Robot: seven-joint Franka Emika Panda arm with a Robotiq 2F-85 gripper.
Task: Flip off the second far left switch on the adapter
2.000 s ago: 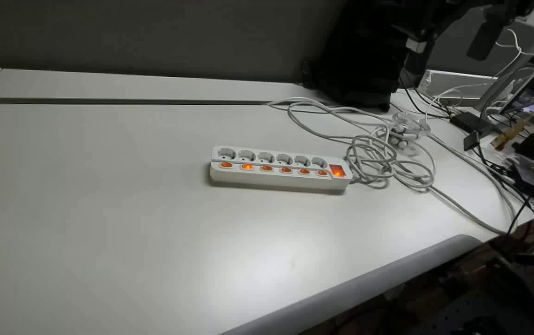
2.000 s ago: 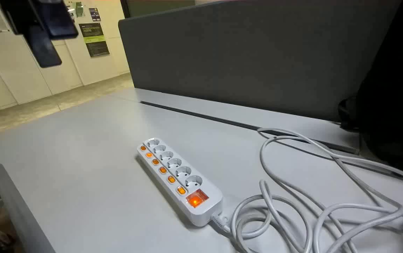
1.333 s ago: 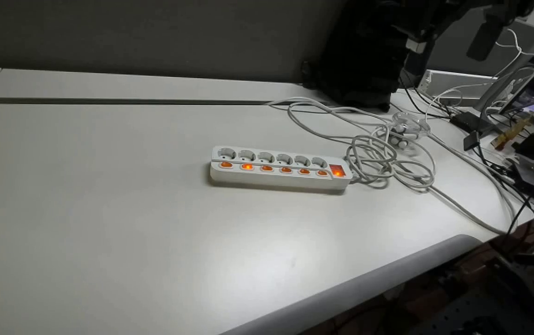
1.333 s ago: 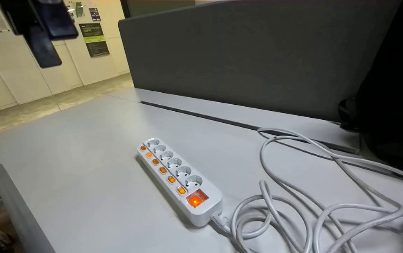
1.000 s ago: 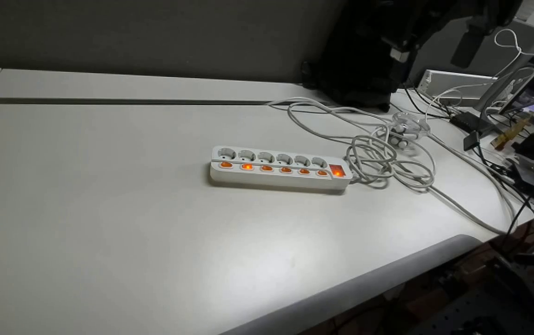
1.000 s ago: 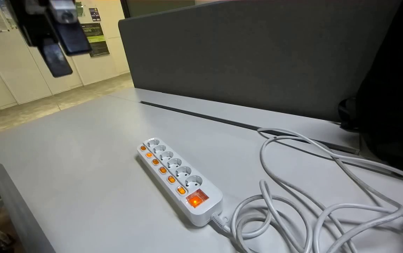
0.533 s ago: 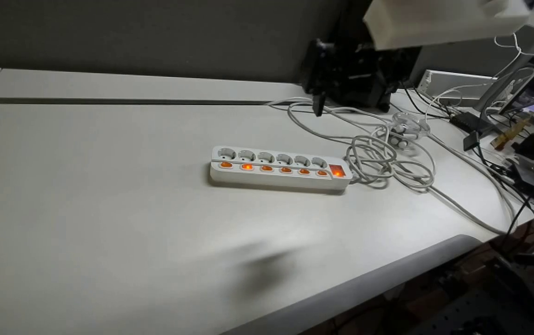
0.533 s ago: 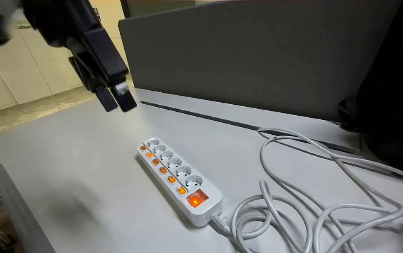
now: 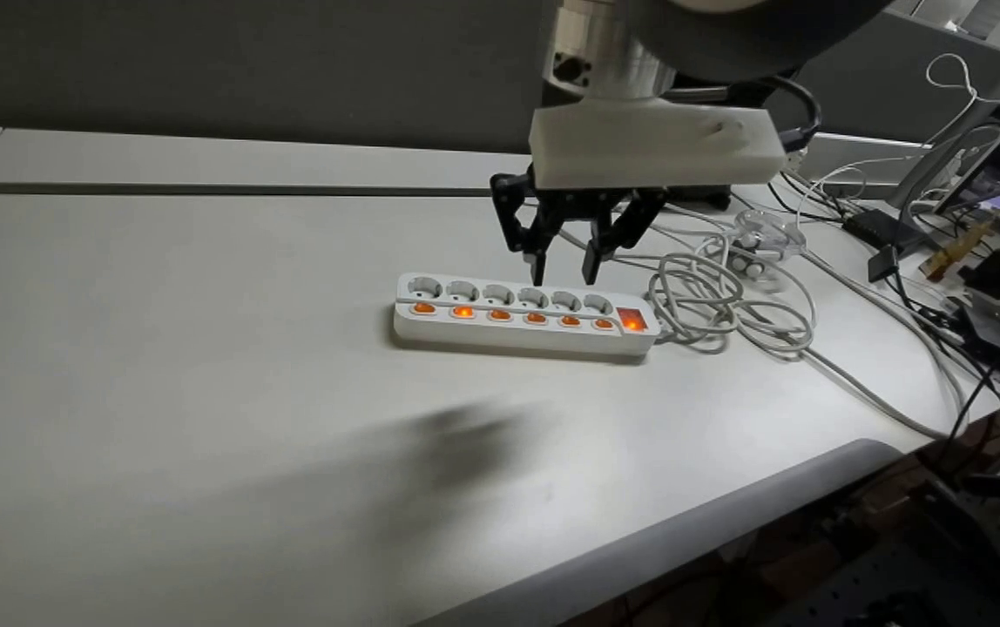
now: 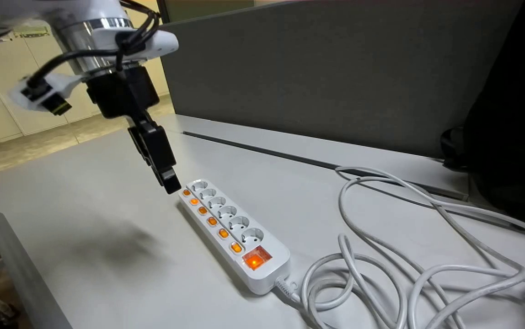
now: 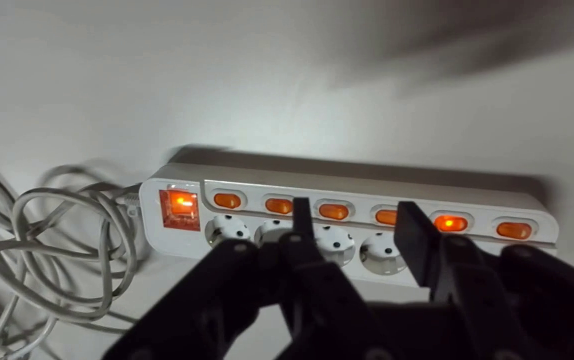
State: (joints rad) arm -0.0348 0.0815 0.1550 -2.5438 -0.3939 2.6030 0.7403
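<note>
Adapter, face up, long axis toward coiled cable

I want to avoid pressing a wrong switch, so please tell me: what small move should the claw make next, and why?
Probably shift the claw sideways toward the glowing second switch before lowering: in the wrist view, that switch, second from the right on the adapter, lies right of both spread fingertips.

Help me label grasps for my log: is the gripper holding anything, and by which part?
Nothing is held: the gripper is open, its jaws apart with nothing clasped between them, and the six-socket power strip lies on the desk.
</note>
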